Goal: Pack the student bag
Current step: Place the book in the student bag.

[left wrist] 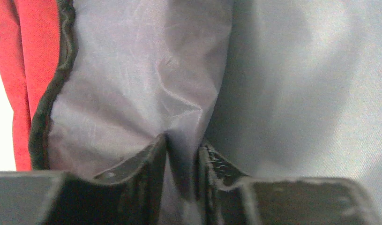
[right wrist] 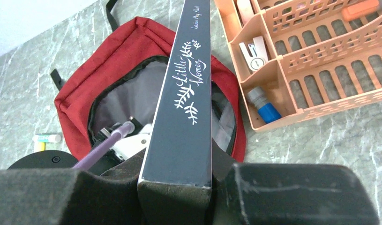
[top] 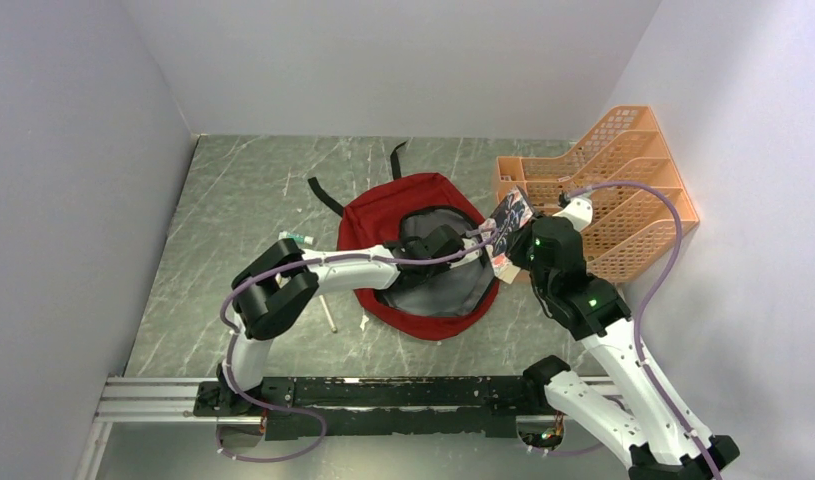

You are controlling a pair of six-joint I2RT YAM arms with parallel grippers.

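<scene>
Student bag lies open at centre of the top view on the marbled table, grey lining exposed. Left gripper is inside the opening, jaws nearly together, pinching a fold of lining. Right gripper is clamped on a dark book, spine reading "Little Women", held at the bag's right edge, near the orange organizer at upper right.
</scene>
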